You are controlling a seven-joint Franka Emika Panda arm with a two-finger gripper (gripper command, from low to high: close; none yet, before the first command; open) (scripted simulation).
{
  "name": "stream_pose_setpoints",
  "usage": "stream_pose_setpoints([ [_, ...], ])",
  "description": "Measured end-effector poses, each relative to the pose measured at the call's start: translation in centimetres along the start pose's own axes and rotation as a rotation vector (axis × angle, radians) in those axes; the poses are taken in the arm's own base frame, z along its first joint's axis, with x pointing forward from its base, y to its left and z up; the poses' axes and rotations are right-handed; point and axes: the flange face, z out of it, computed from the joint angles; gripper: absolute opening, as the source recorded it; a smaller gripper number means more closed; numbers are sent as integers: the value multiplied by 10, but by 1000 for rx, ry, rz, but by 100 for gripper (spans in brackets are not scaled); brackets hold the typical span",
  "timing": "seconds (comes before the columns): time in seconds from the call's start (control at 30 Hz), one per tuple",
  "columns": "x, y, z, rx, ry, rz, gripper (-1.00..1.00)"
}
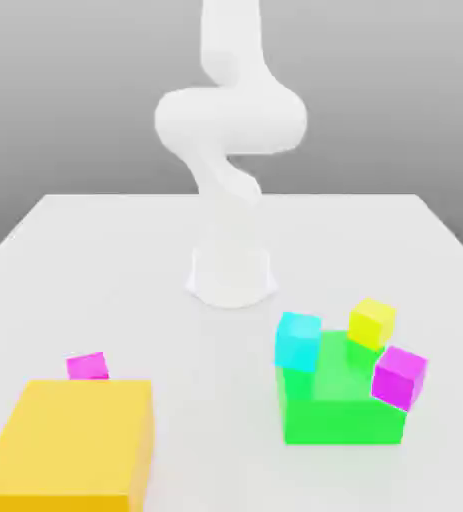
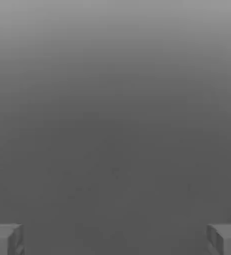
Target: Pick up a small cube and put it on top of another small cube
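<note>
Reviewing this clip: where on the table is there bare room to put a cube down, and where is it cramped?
Bare: the white table between the big yellow block and big green block, and beside the robot base. Crowded: around the green block, with small cyan, yellow and magenta cubes.

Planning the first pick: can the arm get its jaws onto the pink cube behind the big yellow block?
Probably yes: that pink cube sits alone on the table, nothing above it; only the yellow block stands close, on one side.
</note>
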Motion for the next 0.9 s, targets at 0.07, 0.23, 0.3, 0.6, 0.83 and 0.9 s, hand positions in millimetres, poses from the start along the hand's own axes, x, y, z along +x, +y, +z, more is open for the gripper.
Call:
stream_pose_setpoints([
  [0.07,5,28,53,-68,-41,-46,0],
  [0.23,-3,115,163,-210,-168,-148,0],
  [0.3,-14,155,198,-255,-228,-184,0],
  [0.6,-111,336,293,-368,-535,-311,0],
  [0.83,-165,395,333,-377,-619,-337,0],
  [0.9,-176,403,346,-377,-620,-336,-100],
])
